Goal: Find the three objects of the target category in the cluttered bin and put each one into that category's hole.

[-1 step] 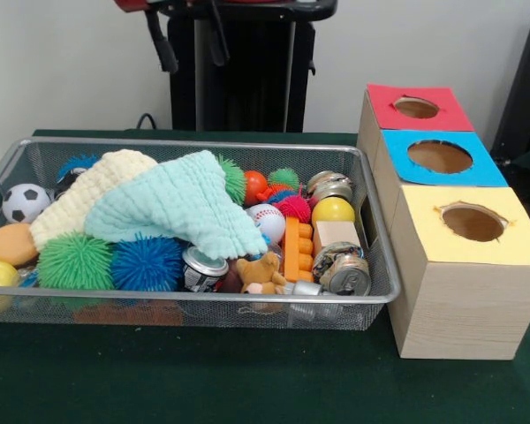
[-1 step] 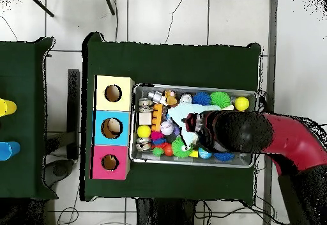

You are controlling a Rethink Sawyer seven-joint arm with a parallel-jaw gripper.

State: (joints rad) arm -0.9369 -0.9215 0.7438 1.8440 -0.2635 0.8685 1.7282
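Your gripper (image 2: pixel 202 126) hangs high over the middle of the wire bin (image 1: pixel 203 305), above the mint cloth (image 1: pixel 172 208). It shows in the overhead view, as a dark shape at the end of the red arm (image 2: pixel 287 139), and at the top edge of the front view, where its fingers stand open with nothing between them. Nothing marks the target category, but three crushed cans stand out as the likely set, and none has reached a hole yet. Two of them lie away from the gripper, toward the end of the bin that meets the boxes. The corner can (image 1: pixel 344 274) and the far can (image 1: pixel 329 185) sit close to that end wall. The middle can (image 1: pixel 203 268) is the nearest to the gripper, just past the cloth's hanging corner and partly under it. The corner can lies on its side with its top facing the long rim, so its long axis probably runs across the bin's short way. Your next move therefore looks like a travel toward the boxes, where the yellow-topped box (image 1: pixel 473 256) stands just beside that corner.
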